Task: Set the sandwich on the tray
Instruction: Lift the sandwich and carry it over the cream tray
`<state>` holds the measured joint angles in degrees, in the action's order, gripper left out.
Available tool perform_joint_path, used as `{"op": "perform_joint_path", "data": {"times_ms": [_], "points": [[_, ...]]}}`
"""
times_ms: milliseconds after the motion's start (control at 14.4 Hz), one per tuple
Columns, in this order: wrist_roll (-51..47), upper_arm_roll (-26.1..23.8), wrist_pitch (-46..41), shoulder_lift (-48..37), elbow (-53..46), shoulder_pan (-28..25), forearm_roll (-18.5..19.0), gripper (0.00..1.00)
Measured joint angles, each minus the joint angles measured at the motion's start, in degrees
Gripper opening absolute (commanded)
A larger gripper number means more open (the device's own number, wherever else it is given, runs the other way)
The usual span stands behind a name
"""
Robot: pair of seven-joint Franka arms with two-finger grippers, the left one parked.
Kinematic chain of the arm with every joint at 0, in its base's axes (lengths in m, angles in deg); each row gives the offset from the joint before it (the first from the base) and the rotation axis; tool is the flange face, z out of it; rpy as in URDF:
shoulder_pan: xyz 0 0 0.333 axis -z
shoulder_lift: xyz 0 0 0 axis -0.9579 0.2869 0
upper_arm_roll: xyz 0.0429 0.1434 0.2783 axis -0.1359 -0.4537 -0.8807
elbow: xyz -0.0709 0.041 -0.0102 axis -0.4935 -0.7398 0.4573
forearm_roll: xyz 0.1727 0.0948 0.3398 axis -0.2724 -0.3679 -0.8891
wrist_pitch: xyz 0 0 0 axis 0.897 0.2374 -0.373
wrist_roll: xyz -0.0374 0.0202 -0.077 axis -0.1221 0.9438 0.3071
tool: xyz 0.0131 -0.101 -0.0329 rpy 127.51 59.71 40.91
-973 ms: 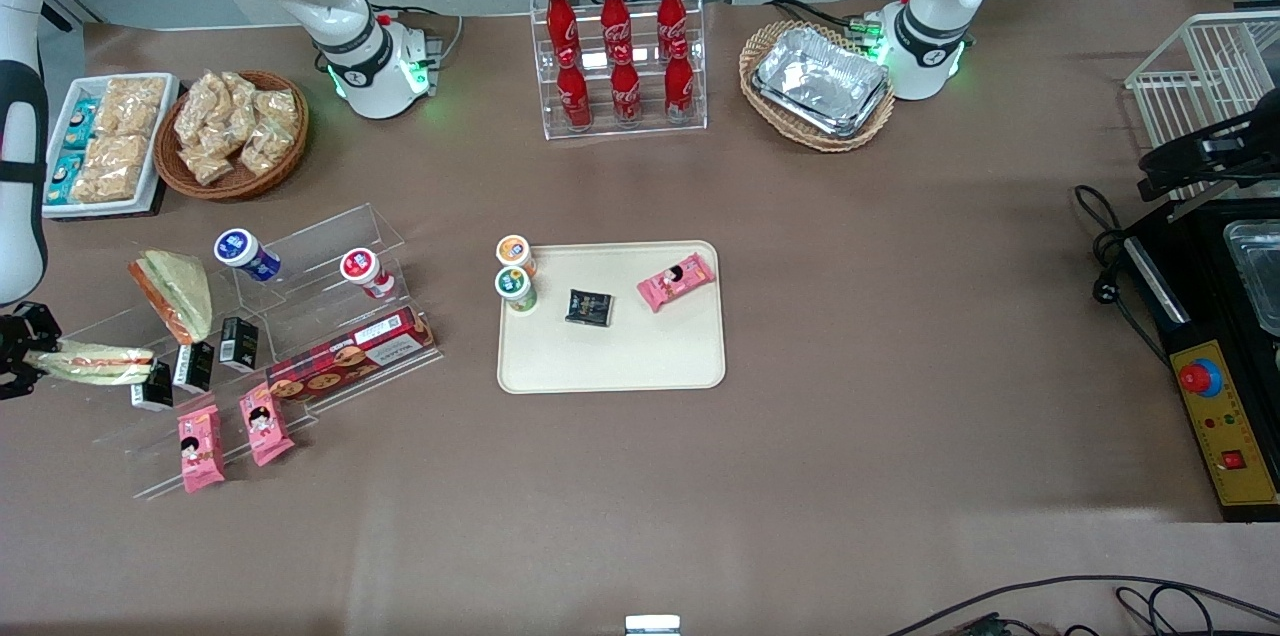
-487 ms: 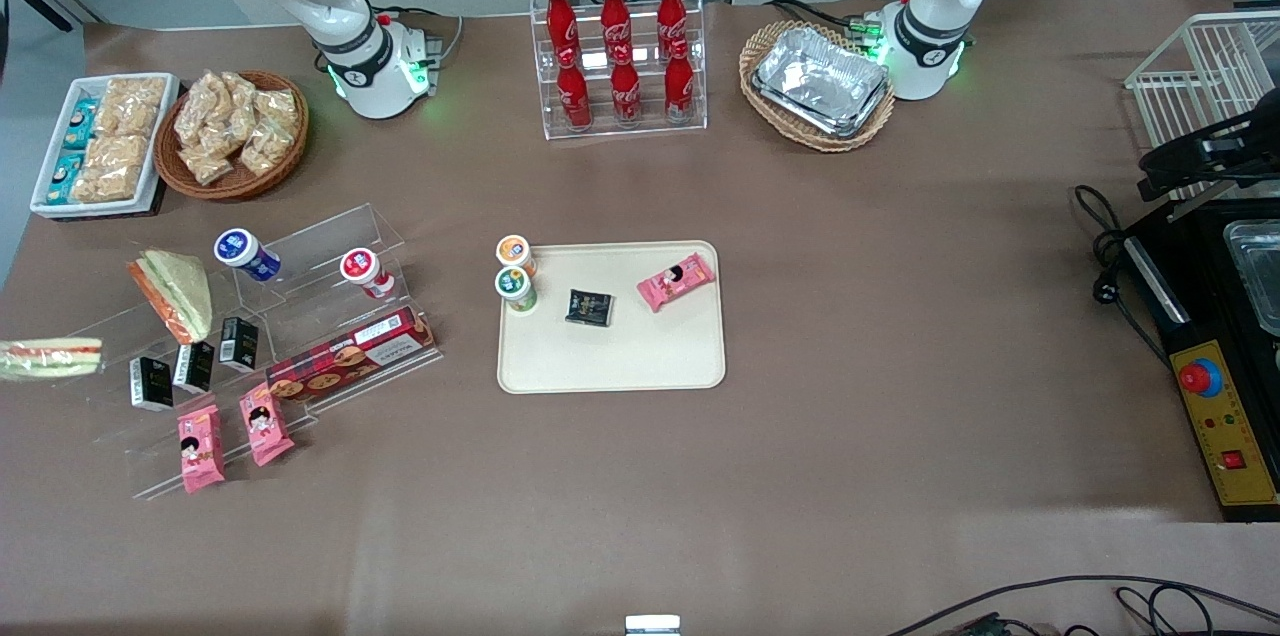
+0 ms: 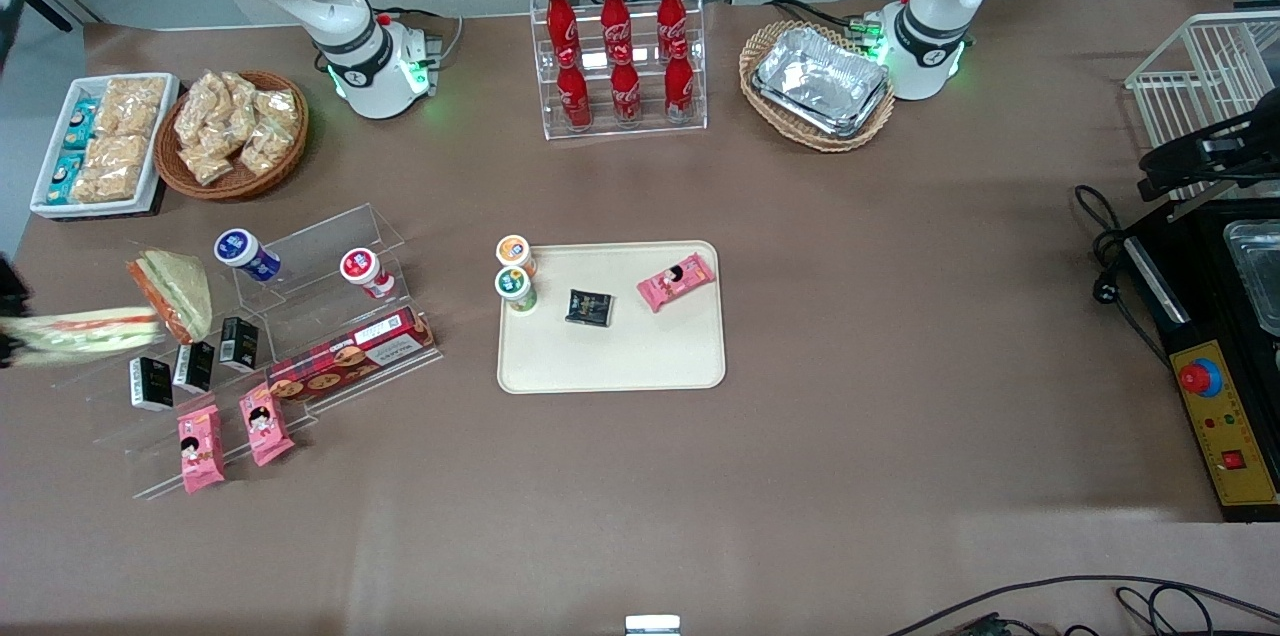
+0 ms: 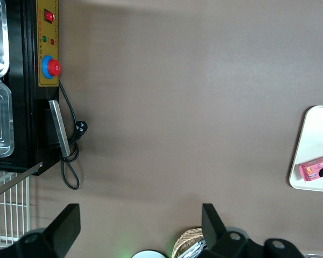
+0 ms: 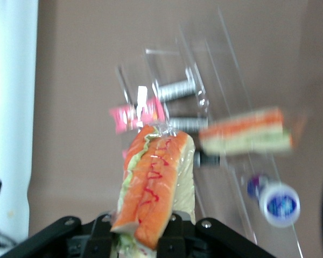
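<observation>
Fingers clamped on sandwich, gripper above working arm's table end, well apart from tray.

Left wrist view: brown worktop, mostly bare, gear at its margins.

Black machine with a yellow control panel carrying a red button on a blue ring and a small red switch; black cable looped beside it; white wire rack nearby. Cream tray partly seen, a pink snack packet lying on it. Rim of a wicker basket just beside the parked arm's own fingers.
</observation>
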<state>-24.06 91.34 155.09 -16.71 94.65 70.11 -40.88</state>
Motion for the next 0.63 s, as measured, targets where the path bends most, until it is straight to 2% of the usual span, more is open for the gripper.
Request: {"op": "perform_joint_path", "data": {"times_ms": [417,626], "points": [[-20.39,-1.43,-1.77,-0.50,-0.14,-18.78,-0.84,0.00],[-31.27,-1.54,1.76,0.78,-0.11,-27.50,-0.85,0.00]]}}
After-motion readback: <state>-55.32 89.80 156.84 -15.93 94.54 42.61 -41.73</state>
